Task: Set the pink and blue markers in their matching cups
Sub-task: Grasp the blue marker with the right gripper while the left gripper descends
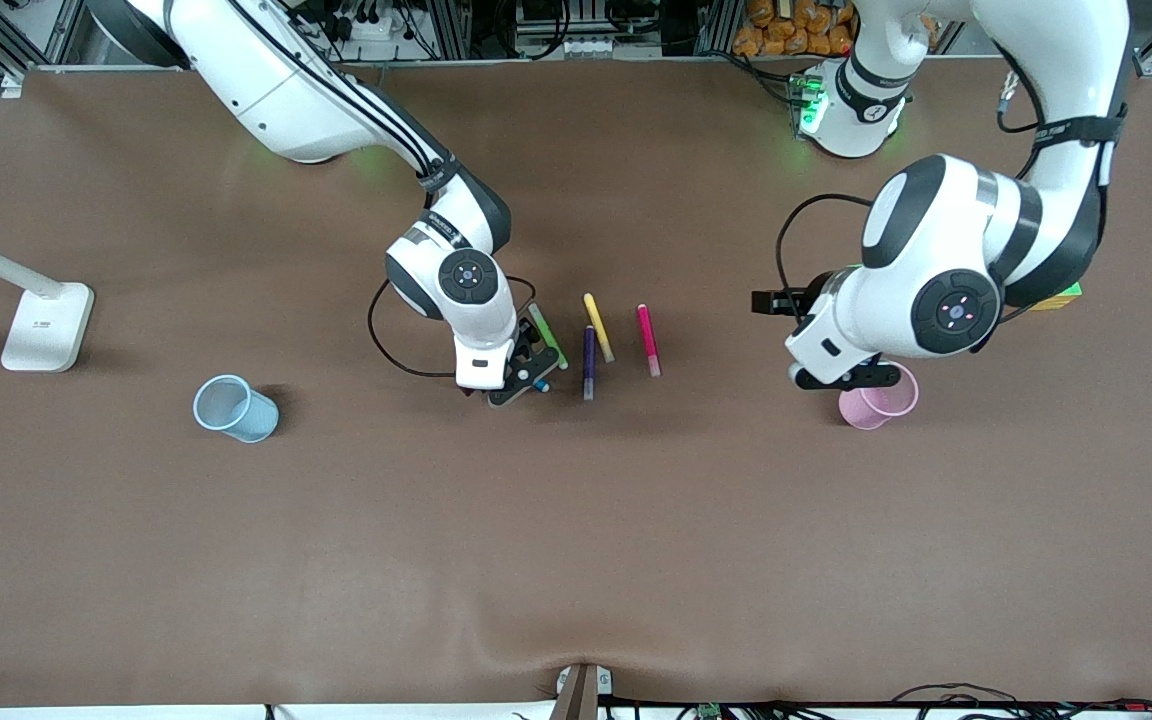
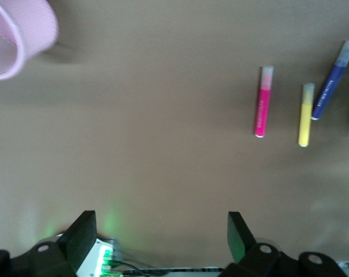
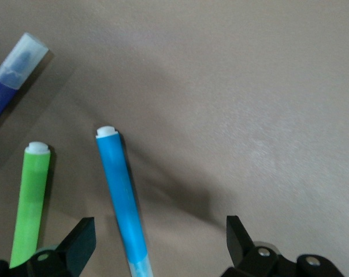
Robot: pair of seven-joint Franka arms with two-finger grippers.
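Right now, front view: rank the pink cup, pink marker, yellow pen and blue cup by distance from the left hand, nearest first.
1. pink cup: directly under the left hand, open.
2. pink marker: mid-table, toward the right arm's end from that hand.
3. yellow pen: beside the pink marker, one step further toward the right arm's end.
4. blue cup: at the right arm's end of the table, on its side.
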